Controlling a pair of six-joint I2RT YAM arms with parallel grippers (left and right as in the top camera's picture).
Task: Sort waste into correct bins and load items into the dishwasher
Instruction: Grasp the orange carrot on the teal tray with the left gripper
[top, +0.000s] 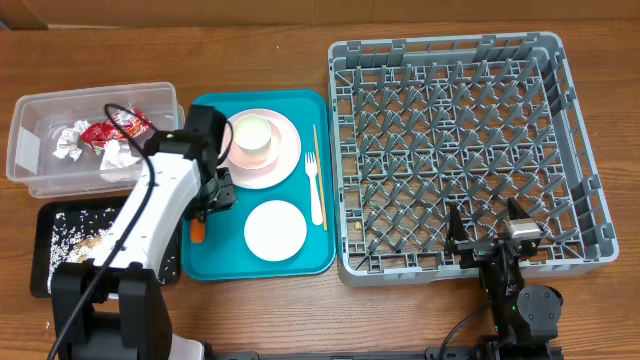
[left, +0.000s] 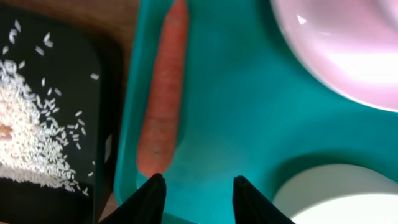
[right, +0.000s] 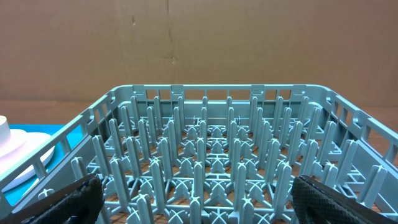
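Though the arm (top: 150, 210) half-hides the carrot (left: 163, 93) overhead, left fingers (left: 149, 199) apart beside it, right fingers (right: 71, 200) wide, tips in view.

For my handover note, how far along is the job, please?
Done: crumpled white napkins and red wrapper in the clear plastic tub, rice in the black tray. In hand: open left hand hovers by the orange carrot. Left: pink plate, white bowls, fork, chopstick on the teal tray; grey lattice rack empty.
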